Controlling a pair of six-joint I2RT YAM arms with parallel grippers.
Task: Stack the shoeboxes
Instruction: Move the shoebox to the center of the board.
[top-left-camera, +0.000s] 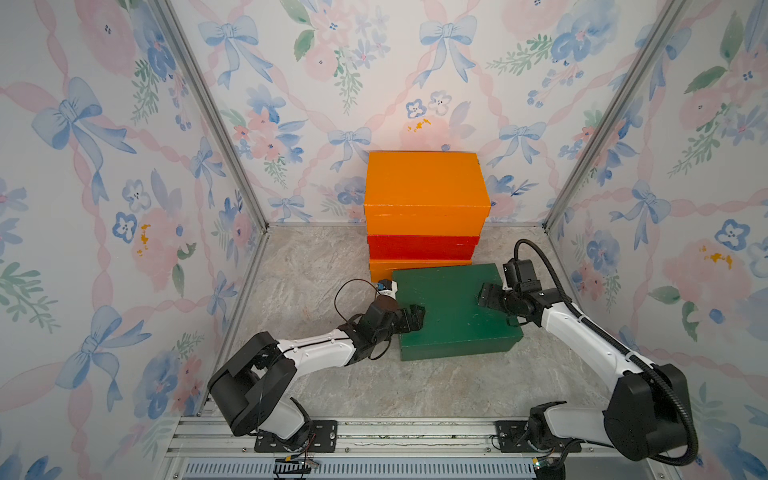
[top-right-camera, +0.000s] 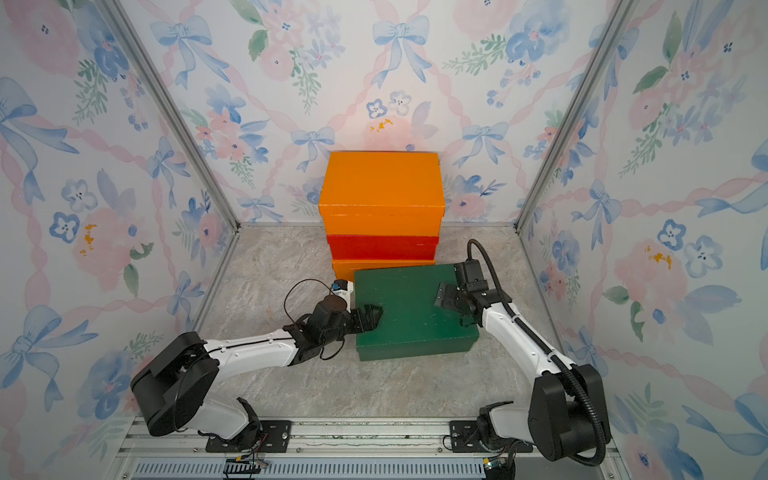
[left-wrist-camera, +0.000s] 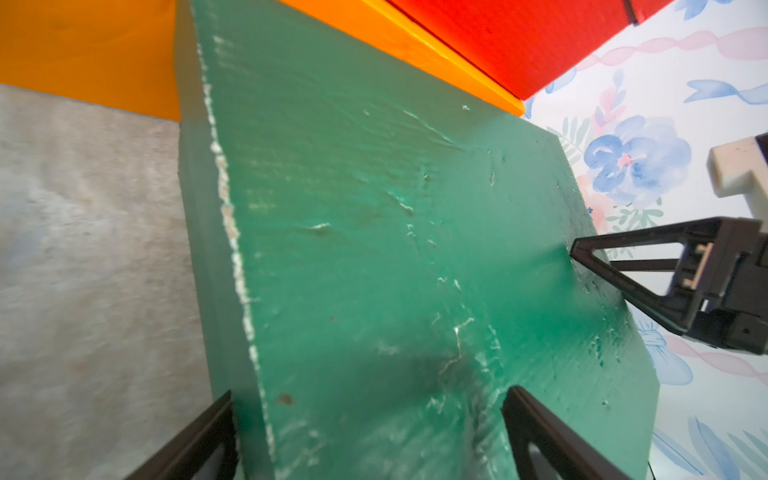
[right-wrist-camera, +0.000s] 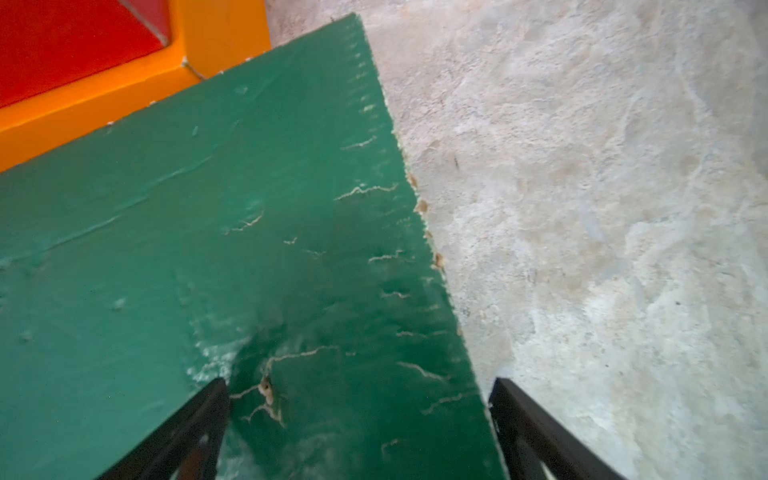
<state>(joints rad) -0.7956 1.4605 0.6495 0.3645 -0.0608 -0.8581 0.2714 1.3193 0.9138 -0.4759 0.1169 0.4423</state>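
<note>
Marbled tabletop (top-left-camera: 332, 386) | green shoebox (top-left-camera: 451, 309) | left gripper (top-left-camera: 415, 318), right gripper (top-left-camera: 484, 297) spread, maybe touching

Marbled tabletop (top-left-camera: 316, 266): btm orange shoebox (top-left-camera: 379, 270) at back, green shoebox (top-left-camera: 449, 307) in front

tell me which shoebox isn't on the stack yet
The green box, on the table in front of the others, with the left gripper and right gripper over its ends. The top orange box, red box and bottom orange box are already piled.
</note>
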